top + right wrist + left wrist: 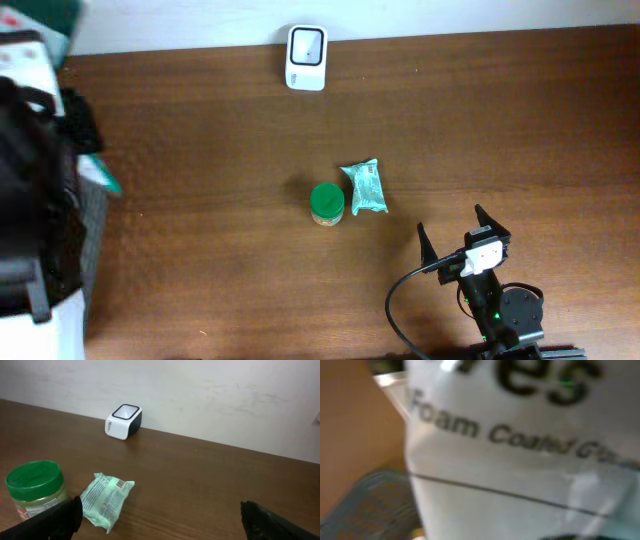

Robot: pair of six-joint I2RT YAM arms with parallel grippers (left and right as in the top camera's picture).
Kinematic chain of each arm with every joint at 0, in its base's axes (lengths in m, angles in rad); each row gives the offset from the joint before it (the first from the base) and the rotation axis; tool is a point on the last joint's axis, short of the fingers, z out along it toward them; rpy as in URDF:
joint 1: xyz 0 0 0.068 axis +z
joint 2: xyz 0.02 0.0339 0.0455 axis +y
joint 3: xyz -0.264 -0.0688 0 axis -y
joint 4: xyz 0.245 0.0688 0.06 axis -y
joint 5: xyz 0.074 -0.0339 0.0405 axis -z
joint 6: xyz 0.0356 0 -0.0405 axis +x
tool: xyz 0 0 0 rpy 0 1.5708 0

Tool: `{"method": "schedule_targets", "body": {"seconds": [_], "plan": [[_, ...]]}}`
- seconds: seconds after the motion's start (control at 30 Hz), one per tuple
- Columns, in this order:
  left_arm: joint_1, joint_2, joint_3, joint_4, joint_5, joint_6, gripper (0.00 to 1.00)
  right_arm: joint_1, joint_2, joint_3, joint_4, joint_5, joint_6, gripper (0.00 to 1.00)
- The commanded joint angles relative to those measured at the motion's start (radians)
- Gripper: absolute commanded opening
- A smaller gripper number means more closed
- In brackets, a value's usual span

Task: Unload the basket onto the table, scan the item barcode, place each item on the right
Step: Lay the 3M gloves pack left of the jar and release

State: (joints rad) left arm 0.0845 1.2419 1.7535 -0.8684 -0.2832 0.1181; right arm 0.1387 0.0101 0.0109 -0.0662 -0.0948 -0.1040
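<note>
Black right gripper (449,218), white wrist module (483,257), black cable (397,300).

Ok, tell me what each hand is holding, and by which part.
Right hand: open, holding nothing. Left hand: holding a printed white pack of gloves; by which part cannot be told, as its fingers are out of view.

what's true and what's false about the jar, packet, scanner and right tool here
1. The jar has a green lid. True.
2. The packet lies on the scanner. False: it lies beside the jar, well apart from the scanner.
3. The right tool is open and empty. True.
4. The jar lies on its side. False: it stands upright.
</note>
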Motion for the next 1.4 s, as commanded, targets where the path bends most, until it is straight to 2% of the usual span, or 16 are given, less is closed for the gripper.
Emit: {"method": "schedule_targets", "body": {"seconds": [0.0,0.1,0.2,0.3,0.4,0.47,0.5,0.53,0.57,0.73,0.83,1.03,1.1,1.17,1.27,1.37], "plan": [[-0.231,0.034,-0.004,-0.139,0.108,-0.161,0.00,0.006,-0.007,-0.005,-0.003,-0.001,0.007,0.98],[-0.394,0.153,-0.059,-0.238,0.108,-0.275,0.00,0.006,-0.007,-0.005,-0.004,-0.001,0.007,0.98],[-0.500,0.327,-0.150,-0.304,0.108,-0.473,0.00,0.006,-0.007,-0.005,-0.003,-0.001,0.007,0.98],[-0.586,0.516,-0.183,-0.299,0.111,-0.515,0.00,0.006,-0.007,-0.005,-0.003,-0.001,0.007,0.98],[-0.597,0.630,-0.183,-0.304,0.113,-0.604,0.00,0.006,-0.007,-0.005,-0.003,-0.001,0.007,0.98],[-0.597,0.672,-0.183,-0.307,0.132,-0.604,0.00,0.006,-0.007,-0.005,-0.003,-0.001,0.007,0.98],[-0.597,0.684,-0.183,-0.312,0.148,-0.603,0.29,0.006,-0.007,-0.005,-0.003,-0.001,0.007,0.99],[-0.597,0.684,-0.183,-0.312,0.166,-0.603,0.82,0.006,-0.007,-0.005,-0.003,-0.001,0.007,0.98],[-0.597,0.684,-0.183,-0.312,0.168,-0.603,0.99,0.006,-0.007,-0.005,-0.004,-0.001,0.007,0.98],[-0.577,0.684,-0.129,-0.338,0.168,-0.550,0.99,0.006,-0.007,-0.005,-0.004,-0.001,0.007,0.98],[-0.527,0.682,0.063,-0.443,0.167,-0.505,0.99,0.006,-0.007,-0.005,-0.004,-0.001,0.007,0.98],[-0.354,0.682,0.633,-0.726,0.137,-0.399,0.99,0.006,-0.007,-0.005,-0.003,-0.001,0.007,0.98],[-0.228,0.682,0.824,-0.811,0.133,-0.399,0.99,0.006,-0.007,-0.005,-0.003,-0.001,0.007,0.98],[-0.104,0.664,0.913,-0.819,0.157,-0.357,0.99,0.006,-0.007,-0.005,-0.003,-0.001,0.007,0.98],[0.142,0.610,0.937,-0.819,0.157,-0.359,0.99,0.006,-0.007,-0.005,-0.003,-0.001,0.007,0.98],[0.377,0.609,0.892,-0.814,0.156,-0.435,0.99,0.006,-0.007,-0.005,-0.003,-0.001,0.007,0.98]]}}
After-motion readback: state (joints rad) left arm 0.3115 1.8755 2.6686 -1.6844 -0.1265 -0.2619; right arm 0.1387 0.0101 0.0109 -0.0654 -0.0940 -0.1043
